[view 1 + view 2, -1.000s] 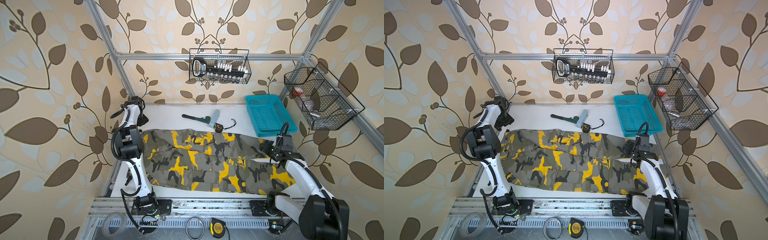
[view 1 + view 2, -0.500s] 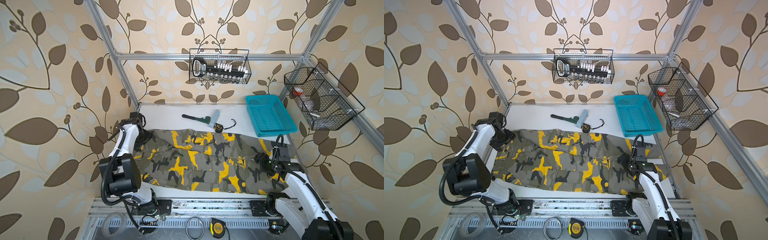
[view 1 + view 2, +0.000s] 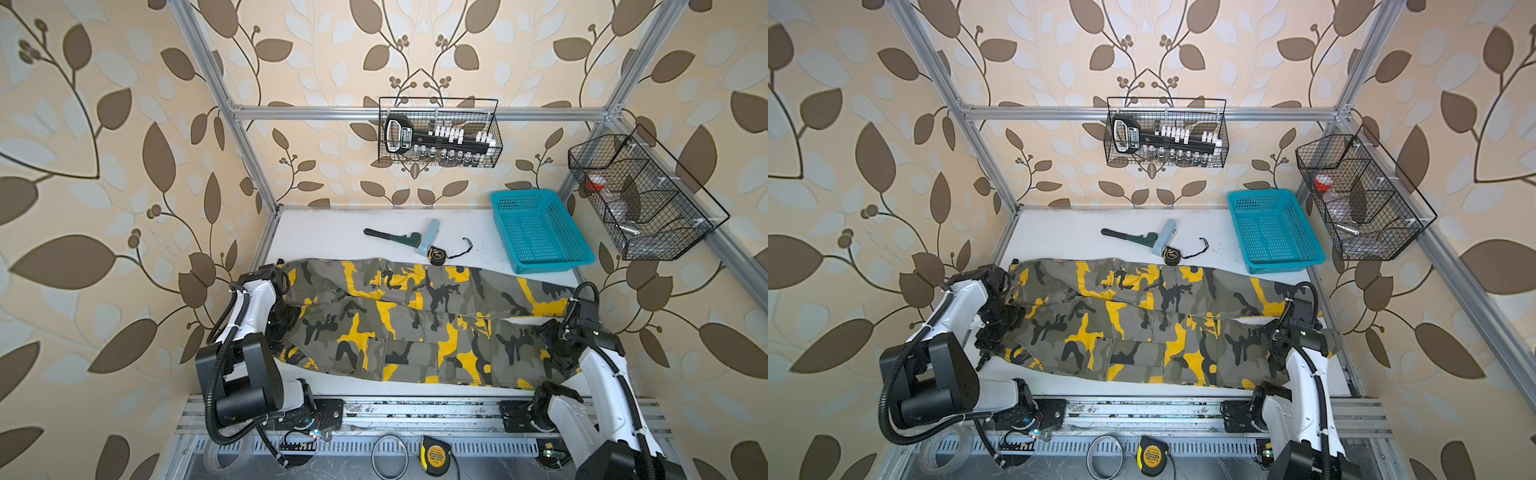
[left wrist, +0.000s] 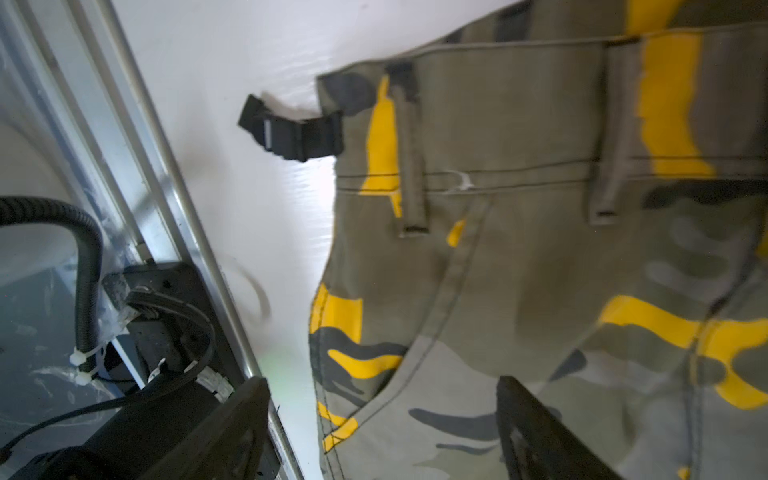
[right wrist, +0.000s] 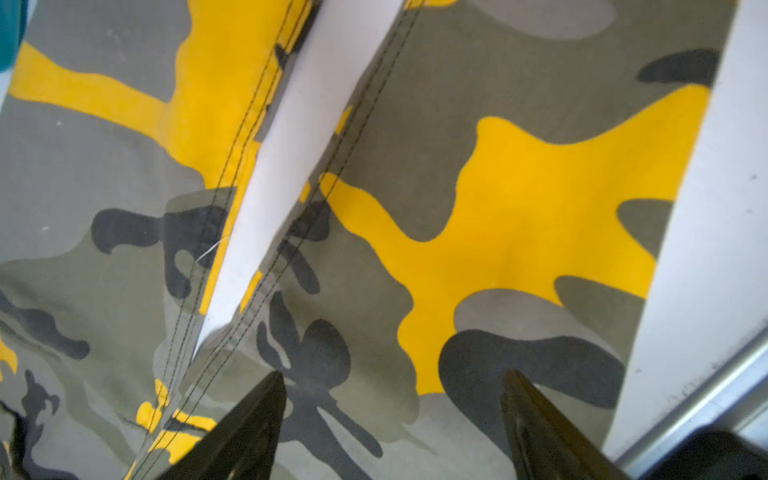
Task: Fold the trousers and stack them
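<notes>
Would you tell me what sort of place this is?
Probably a robot test cell, not a home: an aluminium frame holds leaf-wallpaper panels, two arms are mounted on a rail by the white table, and a wire basket holds tools.

Trousers [image 3: 415, 328] — one pair. Behind them: one wrench [image 3: 388, 237], one pale block [image 3: 430, 235], one tape measure [image 3: 436, 254], one turquoise basket [image 3: 540, 232]. In front: another tape measure [image 3: 433, 455]. Wire baskets [image 3: 415, 160] — two.

trousers [image 3: 415, 328] [image 3: 1142, 328] | cloth: olive-grey camouflage, black and bright yellow patches | state: unfolded, spread flat, 2 legs side by side | pose: waistband at frame left, hems at frame right, thin gap between legs near hems | place: lower middle of both top views | detail: black buckle strap [image 4: 291, 133] at waistband corner, cargo pocket [image 3: 399, 353] on lower leg
</notes>
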You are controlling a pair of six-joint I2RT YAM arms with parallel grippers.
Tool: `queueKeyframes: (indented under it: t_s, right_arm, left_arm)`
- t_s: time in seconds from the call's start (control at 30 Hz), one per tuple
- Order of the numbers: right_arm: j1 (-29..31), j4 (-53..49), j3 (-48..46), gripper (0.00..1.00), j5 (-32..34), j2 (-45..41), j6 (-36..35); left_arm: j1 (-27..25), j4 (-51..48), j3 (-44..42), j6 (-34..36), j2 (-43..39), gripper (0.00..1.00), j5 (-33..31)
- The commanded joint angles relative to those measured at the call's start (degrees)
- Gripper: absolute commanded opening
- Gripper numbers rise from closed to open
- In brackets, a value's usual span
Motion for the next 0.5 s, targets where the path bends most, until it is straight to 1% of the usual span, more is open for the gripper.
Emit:
queueKeyframes:
  t_s: [0.0,0.1,0.17,0.3,0.4,0.47]
  right_arm:
    - [-1.8,-2.0,0.7,0.86,3.3,0.6,3.3]
    - [-3.6,0.1,-0.8,0.88,3.7,0.8,3.9]
    - [-4.9,0.9,-1.5,0.88,3.6,0.7,4.3]
    - [-6.3,1.1,-1.8,0.89,4.7,-0.3,5.9]
    - [-6.4,1.0,-1.5,0.89,6.6,-2.1,7.2]
    - [-6.4,-0.4,-0.4,0.89,7.4,-3.4,8.7]
  left_arm:
    - [2.5,-0.4,-3.2,-4.7,-2.8,0.86,-0.5]
    - [4.5,3.4,-6.2,-5.5,-3.5,0.86,-0.4]
    - [5.4,7.7,-9.1,-5.5,-3.5,0.87,2.6]
    - [5.6,15.2,-12.3,-6.6,-2.5,0.86,4.1]
    - [5.6,20.3,-14.6,-7.2,-1.2,0.84,5.3]
    - [5.7,22.8,-16.3,-7.3,-0.3,0.81,5.9]
